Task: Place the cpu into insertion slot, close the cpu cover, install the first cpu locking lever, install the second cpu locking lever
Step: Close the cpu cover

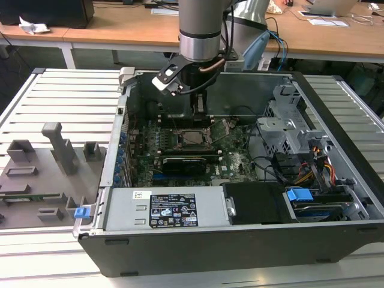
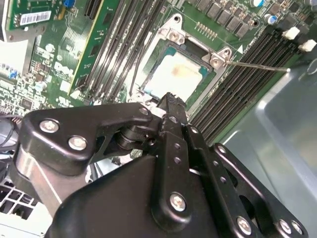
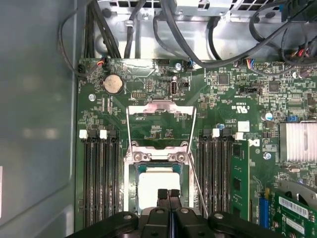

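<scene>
Gripper point(image 3: 168, 196) has its two black fingers pressed flat together with nothing pinched between them. The tips are parked right over the near edge of the cpu point(image 3: 151, 181), a flat square chip with a pale silvery-tan metal top. The chip looks to be lying level in its socket directly under the fingertips, though I can't tell if they're actually touching it.

Past the chip, on the far side from the gripper, the cpu cover point(image 3: 161, 106), a thin grey metal frame with an open middle, is flipped back open. A thin steel lever wire point(image 3: 198, 191) runs loose beside the socket.

My take: any nudge on the chip should be straight down and gentle. Sliding it sideways risks the socket pins, and it has to sit flat before anything clamps it.
</scene>
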`<state>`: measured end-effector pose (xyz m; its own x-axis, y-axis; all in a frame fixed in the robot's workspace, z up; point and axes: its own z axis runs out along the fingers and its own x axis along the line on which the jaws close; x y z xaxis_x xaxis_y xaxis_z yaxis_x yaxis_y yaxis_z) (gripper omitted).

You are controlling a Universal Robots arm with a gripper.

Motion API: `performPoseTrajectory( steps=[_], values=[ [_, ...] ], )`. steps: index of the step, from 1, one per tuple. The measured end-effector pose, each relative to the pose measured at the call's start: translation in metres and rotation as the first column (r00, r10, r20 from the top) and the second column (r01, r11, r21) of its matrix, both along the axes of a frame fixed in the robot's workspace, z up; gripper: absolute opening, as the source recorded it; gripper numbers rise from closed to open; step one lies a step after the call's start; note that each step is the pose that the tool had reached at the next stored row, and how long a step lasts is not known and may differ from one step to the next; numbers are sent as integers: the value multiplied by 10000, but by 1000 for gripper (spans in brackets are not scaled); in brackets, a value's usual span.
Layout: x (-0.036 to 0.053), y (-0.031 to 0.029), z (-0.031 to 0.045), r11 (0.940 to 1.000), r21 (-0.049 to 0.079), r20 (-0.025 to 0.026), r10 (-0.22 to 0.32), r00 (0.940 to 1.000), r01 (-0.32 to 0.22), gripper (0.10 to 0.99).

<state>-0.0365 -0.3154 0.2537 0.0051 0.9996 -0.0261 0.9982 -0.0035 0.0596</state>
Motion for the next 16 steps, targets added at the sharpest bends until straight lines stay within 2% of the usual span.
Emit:
performPoseTrajectory(
  steps=[1, 4, 6, 8, 9, 11, 16],
  values=[
    [1, 0, 2, 10000, 1, 0, 1, 10000, -1, 106],
    [93, 0, 2, 10000, 0, -39, 1, 10000, -1, 106],
    [162, -1, 2, 10000, 0, -81, 2, 10000, -2, 106],
    [169, 0, 24, 10000, -1, -100, 1, 10000, -1, 106],
    [169, 0, 58, 10000, -1, -103, -1, 9999, 1, 106],
    [177, 0, 62, 10000, 2, -101, 7, 9999, -7, 106],
    [305, 0, 60, 9998, 6, -154, 222, 9996, -222, 106]
  ],
)
